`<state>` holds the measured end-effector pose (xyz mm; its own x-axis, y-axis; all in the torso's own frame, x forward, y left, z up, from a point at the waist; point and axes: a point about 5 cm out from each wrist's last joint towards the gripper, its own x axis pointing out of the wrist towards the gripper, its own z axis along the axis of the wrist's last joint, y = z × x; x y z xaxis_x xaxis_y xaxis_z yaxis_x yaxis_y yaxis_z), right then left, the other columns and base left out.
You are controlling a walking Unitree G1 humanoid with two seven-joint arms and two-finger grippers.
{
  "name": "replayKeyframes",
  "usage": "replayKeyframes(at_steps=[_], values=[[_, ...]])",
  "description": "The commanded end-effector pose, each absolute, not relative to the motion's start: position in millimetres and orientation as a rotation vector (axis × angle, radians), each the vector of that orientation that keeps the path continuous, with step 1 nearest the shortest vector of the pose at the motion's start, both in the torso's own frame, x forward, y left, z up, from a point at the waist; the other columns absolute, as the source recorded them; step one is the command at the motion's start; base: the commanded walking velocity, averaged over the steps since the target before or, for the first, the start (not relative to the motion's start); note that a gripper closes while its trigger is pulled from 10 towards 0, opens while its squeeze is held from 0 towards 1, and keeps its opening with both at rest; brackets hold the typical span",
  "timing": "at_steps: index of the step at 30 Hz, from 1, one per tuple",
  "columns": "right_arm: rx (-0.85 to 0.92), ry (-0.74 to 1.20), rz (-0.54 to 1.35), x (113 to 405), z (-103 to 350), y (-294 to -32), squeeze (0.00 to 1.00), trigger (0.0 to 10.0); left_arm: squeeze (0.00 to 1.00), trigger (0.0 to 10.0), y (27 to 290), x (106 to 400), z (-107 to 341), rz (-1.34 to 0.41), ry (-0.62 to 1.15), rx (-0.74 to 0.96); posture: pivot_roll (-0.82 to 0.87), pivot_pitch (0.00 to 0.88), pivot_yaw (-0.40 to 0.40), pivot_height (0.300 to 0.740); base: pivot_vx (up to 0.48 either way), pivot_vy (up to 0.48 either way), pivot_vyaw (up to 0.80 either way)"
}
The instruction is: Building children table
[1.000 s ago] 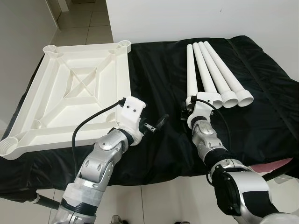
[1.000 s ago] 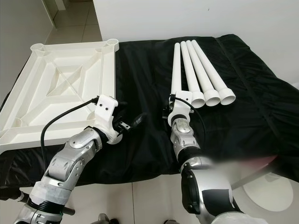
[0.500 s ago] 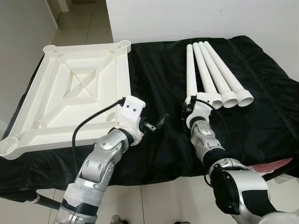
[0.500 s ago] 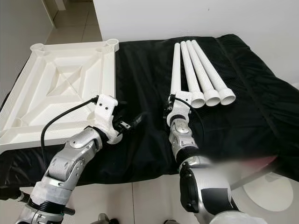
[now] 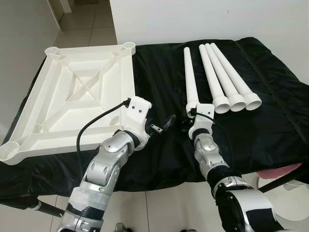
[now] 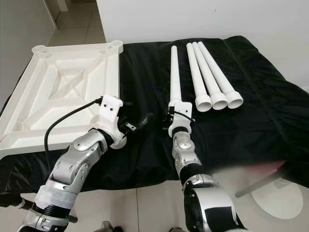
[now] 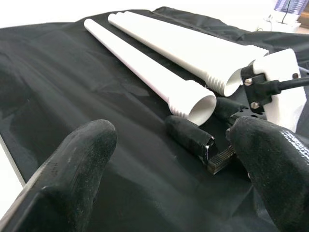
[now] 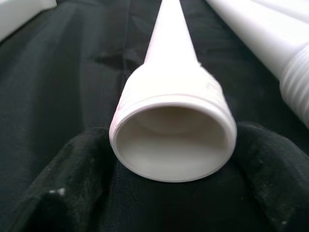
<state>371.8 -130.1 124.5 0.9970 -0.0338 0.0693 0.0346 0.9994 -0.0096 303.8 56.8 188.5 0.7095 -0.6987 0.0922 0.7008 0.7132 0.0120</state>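
Black cloth [image 5: 159, 72] over tiled floor [image 5: 91, 21] — tabletop [image 5: 77, 92], probably plastic.

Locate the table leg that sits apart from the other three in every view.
Left eye view: the separated leg, left of the three grouped legs.
Right eye view: same.
Left wrist view: nearest tube.
Right wrist view: threaded mouth, centre, between the right gripper fingers.
Shared landmark: black cloth.

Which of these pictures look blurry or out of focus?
Left wrist view: the near black fingers are soft, the white leg sharp. Right wrist view: the leg's mouth is fairly crisp, its far end hazy. Right eye view: a smeared patch low on the right.
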Motion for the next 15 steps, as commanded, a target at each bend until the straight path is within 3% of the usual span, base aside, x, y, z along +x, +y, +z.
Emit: replayKeyframes(at_steps=[1,2,3,4,15], values=[[-0.013,-0.079,-0.037,368.6,121.7,-129.7,1.00,10.0,0.00,10.0,61.6,307.5,187.7,-0.706,-0.093,-0.019,-0.03,0.112,0.058,0.740,0.000,0.000,0.00],[-0.015,-0.079,-0.039,367.9,121.0,-129.8,1.00,10.0,0.00,10.0,61.5,307.7,187.7,-0.706,-0.093,-0.020,-0.03,0.112,0.058,0.740,0.000,0.000,0.00],[-0.004,-0.079,-0.027,366.9,120.1,-129.2,0.55,10.0,0.00,10.0,61.4,308.4,188.1,-0.706,-0.094,-0.021,-0.03,0.111,0.059,0.740,0.000,0.000,0.00],[0.000,-0.081,-0.024,366.1,119.5,-129.3,0.00,10.0,0.00,10.0,61.4,308.8,188.7,-0.706,-0.095,-0.022,-0.03,0.111,0.059,0.740,0.000,0.000,0.00],[-0.011,-0.124,-0.039,371.0,131.1,-134.9,0.00,10.0,0.00,10.0,59.9,310.7,189.9,-0.712,-0.098,-0.025,-0.03,0.109,0.069,0.740,0.000,0.000,0.00]])
